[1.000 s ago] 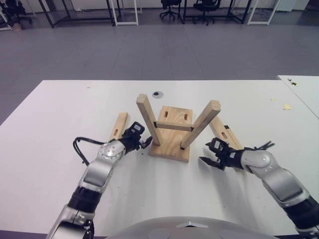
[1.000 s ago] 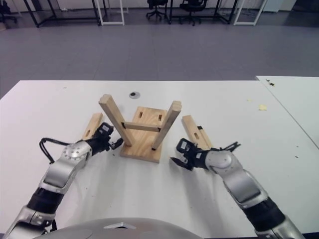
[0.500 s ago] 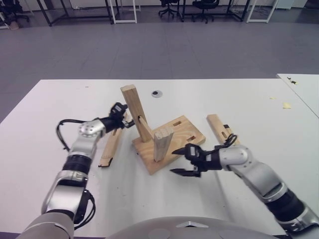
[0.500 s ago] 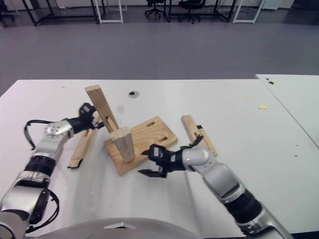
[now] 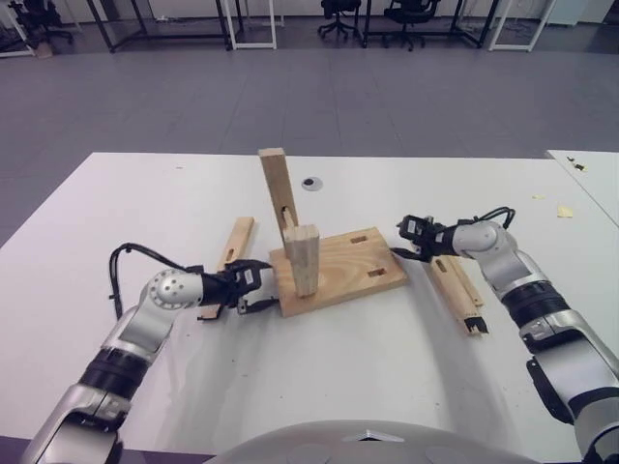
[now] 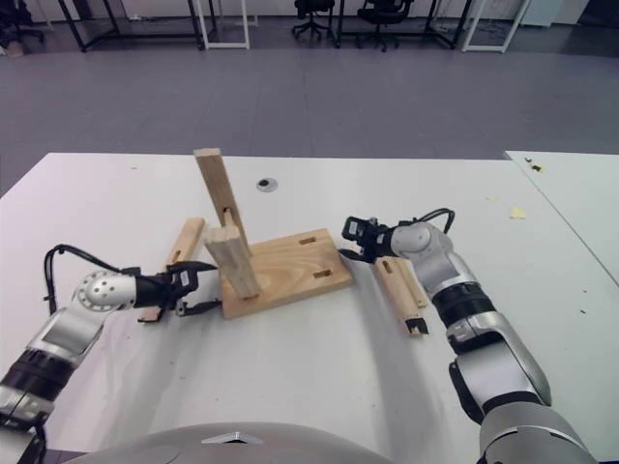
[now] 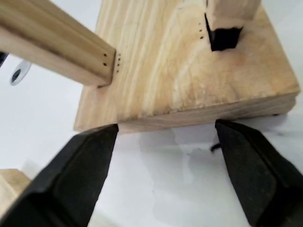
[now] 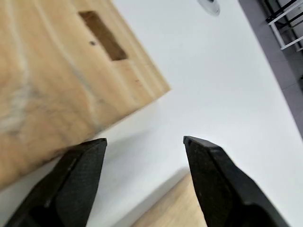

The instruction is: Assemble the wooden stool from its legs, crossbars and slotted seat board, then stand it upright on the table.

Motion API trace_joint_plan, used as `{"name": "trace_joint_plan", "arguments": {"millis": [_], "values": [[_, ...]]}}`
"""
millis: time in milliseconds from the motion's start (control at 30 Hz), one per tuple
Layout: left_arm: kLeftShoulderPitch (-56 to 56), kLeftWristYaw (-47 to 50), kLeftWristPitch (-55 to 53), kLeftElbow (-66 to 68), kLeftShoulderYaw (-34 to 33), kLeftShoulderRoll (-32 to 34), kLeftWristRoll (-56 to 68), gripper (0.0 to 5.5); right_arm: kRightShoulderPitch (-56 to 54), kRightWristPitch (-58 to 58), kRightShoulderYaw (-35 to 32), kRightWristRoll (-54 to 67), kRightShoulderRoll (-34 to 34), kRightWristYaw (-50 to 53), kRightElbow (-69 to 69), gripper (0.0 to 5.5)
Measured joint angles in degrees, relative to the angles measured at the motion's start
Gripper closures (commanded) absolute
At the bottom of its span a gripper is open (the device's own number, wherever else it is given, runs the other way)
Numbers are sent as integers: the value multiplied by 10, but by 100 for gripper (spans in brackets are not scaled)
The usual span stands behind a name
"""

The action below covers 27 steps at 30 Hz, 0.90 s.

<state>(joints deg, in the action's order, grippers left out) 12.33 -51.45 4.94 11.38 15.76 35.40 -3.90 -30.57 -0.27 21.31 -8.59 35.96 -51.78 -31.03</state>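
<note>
The right pincer (image 5: 399, 253) hung released at the right corner of the seat board (image 5: 343, 275), which lay flat on the surface (image 5: 145, 193) with two legs (image 5: 302, 259) standing at its left end. A loose leg (image 5: 456, 290) lay just beside that pincer, on its outer side, with its long axis running toward the robot. The left pincer (image 5: 263, 293), also released, faced the board's opposite edge, so the right arm was judged nearer.

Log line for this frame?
seat board: flat, upright legs slotted; left gripper: open at board edge; right gripper: open at board corner; loose legs: two
</note>
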Motion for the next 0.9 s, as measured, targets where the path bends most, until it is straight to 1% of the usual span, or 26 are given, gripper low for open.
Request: {"name": "trace_joint_plan", "arguments": {"millis": [67, 167, 200, 233, 300, 367, 433, 467, 533, 567, 600, 667, 767, 833, 900], "values": [[35, 22, 20, 62, -1, -24, -7, 171, 49, 37, -16, 27, 38, -50, 78, 244], [120, 41, 60, 201, -4, -49, -13, 171, 153, 124, -54, 100, 88, -109, 235, 244], [148, 47, 76, 245, -3, -58, -15, 171, 178, 147, -64, 120, 95, -117, 279, 244], [181, 54, 106, 300, -2, -64, -29, 171, 199, 176, -89, 144, 98, -116, 330, 244], [198, 57, 142, 330, -4, -56, -35, 171, 177, 187, -133, 162, 95, -86, 363, 244], [150, 32, 159, 282, -28, -10, -16, 171, 124, 175, -151, 146, 79, -30, 314, 244], [69, -11, 151, 189, -41, 28, 18, 171, 80, 135, -133, 101, 49, 15, 242, 244], [14, -38, 140, 121, -41, 42, 41, 171, 58, 122, -116, 82, 21, 34, 191, 244], [-38, -84, 92, 10, -26, 60, 64, 171, 30, 101, -93, 59, -29, 69, 103, 244], [-47, -89, 76, -12, -21, 59, 66, 171, 24, 89, -87, 52, -41, 77, 74, 244], [-44, -88, 57, -31, -5, 46, 61, 171, 10, 60, -65, 26, -56, 84, 19, 244], [-7, -65, 56, 2, 19, 13, 32, 171, -5, 37, -54, 24, -60, 53, -14, 244], [100, 12, 64, 120, 53, -42, -38, 171, -4, 34, -44, 47, -56, -44, -14, 244], [145, 51, 70, 188, 55, -64, -56, 171, 26, 53, -47, 70, -31, -101, 31, 244], [181, 73, 83, 254, 58, -79, -60, 171, 69, 87, -60, 104, -12, -132, 87, 244]]}}
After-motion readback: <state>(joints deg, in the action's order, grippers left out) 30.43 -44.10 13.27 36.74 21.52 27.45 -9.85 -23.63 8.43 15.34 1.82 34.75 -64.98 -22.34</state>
